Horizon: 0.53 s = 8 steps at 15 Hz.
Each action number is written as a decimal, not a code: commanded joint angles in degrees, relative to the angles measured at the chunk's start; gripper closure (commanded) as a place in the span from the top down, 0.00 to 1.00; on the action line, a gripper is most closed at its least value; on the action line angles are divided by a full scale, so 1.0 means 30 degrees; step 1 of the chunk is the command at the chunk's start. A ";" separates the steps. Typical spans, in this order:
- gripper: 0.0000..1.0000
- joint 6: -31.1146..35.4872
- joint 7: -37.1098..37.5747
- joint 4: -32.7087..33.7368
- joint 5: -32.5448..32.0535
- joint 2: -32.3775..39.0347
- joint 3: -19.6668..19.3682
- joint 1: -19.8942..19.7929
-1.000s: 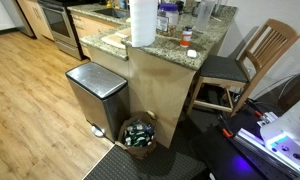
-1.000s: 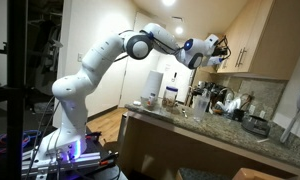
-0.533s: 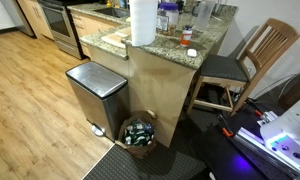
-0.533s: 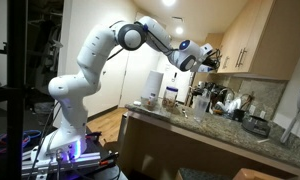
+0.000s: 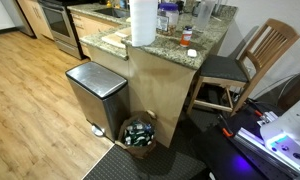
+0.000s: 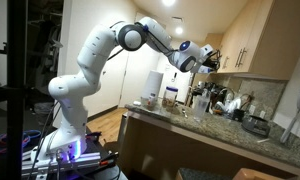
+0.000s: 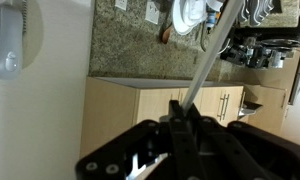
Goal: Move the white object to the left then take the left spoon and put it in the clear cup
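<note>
My gripper (image 6: 204, 57) hangs high above the granite counter (image 6: 205, 125), near the upper cabinets. In the wrist view the jaws (image 7: 183, 108) are shut on the thin silver handle of a spoon (image 7: 206, 58), which points away towards the counter. A small white roundish object (image 7: 187, 14) lies on the counter beyond the spoon, with an orange bit beside it. Clear containers (image 5: 202, 12) stand at the back of the counter. I cannot tell which one is the clear cup.
A tall white paper-towel roll (image 5: 142, 22) stands on the counter and shows in both exterior views (image 6: 153, 85). A steel trash bin (image 5: 95, 92) and a basket of bottles (image 5: 140, 132) stand below. A wooden chair (image 5: 252, 58) is beside the counter. Dishes and a rack (image 6: 222, 103) crowd the back.
From one second ago to half a second ago the arm swung and the gripper moved left and slightly down with the spoon. It is still moving slowly.
</note>
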 commanded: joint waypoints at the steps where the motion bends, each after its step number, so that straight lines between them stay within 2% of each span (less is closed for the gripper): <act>1: 0.00 0.1189 -0.0196 -0.0044 -0.0187 0.1045 -0.0069 0.0202; 3: 0.00 0.1949 -0.0308 -0.0017 -0.0380 0.1736 -0.0089 0.0463; 6: 0.00 0.2745 -0.0321 0.0201 -0.0974 0.3088 0.0726 0.0504; 7: 0.00 0.1868 -0.0026 -0.0069 -0.0581 0.2197 0.0246 0.0419; 8: 0.00 0.2178 -0.0027 -0.0068 -0.0698 0.2546 0.0380 0.0502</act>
